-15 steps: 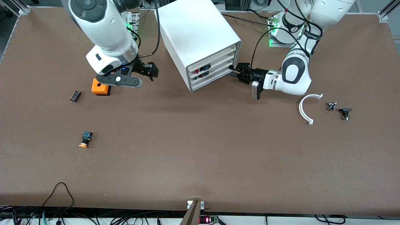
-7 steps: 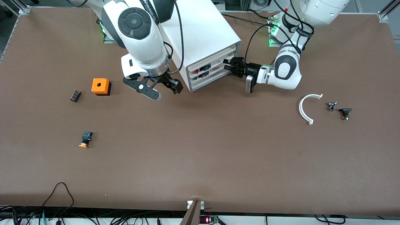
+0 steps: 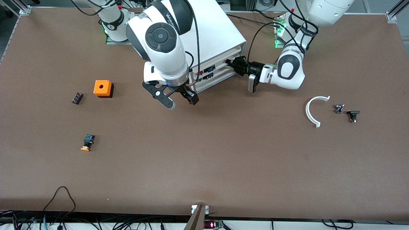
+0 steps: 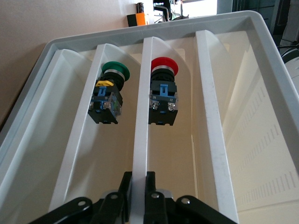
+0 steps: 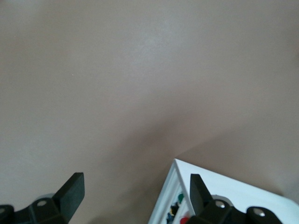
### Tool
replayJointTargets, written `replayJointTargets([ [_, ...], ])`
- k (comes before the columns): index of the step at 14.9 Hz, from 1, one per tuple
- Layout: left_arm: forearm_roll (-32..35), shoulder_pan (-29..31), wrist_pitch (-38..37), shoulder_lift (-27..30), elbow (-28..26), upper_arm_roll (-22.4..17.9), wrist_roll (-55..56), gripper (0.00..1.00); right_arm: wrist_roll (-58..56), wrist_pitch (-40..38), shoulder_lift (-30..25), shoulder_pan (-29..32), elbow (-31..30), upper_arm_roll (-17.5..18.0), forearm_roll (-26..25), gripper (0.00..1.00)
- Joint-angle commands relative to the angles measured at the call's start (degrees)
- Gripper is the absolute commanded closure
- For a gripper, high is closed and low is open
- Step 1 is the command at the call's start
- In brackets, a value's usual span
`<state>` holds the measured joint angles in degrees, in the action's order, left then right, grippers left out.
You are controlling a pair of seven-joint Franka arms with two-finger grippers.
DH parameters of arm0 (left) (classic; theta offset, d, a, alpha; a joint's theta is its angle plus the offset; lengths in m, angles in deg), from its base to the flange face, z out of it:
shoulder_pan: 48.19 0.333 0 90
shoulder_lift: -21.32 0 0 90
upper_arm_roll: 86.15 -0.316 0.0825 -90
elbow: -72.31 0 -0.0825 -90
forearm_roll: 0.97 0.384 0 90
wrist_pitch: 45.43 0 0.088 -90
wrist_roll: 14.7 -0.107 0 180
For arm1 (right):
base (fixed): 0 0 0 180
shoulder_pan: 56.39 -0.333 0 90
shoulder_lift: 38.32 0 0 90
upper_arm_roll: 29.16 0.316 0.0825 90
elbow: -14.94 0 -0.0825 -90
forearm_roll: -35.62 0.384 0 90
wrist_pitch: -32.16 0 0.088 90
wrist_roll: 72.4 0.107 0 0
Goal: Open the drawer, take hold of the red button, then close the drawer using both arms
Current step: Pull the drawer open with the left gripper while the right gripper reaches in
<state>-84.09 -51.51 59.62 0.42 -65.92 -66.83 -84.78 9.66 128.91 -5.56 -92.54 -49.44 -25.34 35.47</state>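
Two grippers we record. Left gripper [image 3: 230, 62], at the cabinet [image 3: 204, 41] front, is clamped tight on the front edge of the drawer [image 4: 261, 70]. In that drawer we see the button [image 4: 163, 95], red cap toward twelve o'clock in the left wrist view, one drawer above a green-capped button [image 4: 108, 95]. Right gripper [image 3: 180, 99], fingers spread wide and holding nothing, hangs over the table [image 3: 204, 153] at the cabinet's camera-side corner. Orange cube [image 3: 103, 88] sits toward the right arm's end.

Drawer [image 4: 261, 70]: white tray in cabinet. Red-cap button [image 4: 163, 95] lies in it, one drawer above green-cap one.
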Motion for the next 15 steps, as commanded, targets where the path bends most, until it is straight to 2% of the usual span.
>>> replayJointTargets([
  [1, -1.8, 1.0, 0.1, -0.4, -0.6, 0.6, -1.7, 1.0, 4.4, 1.0, 2.2, -1.2, 3.0, -0.4, 1.3, 0.0],
  [6, 0.1, 4.3, 0.2, -1.5, 3.5, 0.0, -0.9, 1.0, 10.1, 4.3, 5.2, -2.6, 4.8, -0.4, 1.4, 0.0],
  [11, 17.1, 12.2, -0.1, -8.4, 16.1, -0.4, 2.2, 1.0, 10.5, 4.8, 5.8, -1.9, 5.5, -0.6, 1.5, 0.0],
  [15, 24.1, 14.6, -0.3, -11.4, 23.2, -0.5, 5.9, 1.0, 10.4, 5.6, 5.8, -1.7, 6.3, -0.6, 1.4, 0.0],
])
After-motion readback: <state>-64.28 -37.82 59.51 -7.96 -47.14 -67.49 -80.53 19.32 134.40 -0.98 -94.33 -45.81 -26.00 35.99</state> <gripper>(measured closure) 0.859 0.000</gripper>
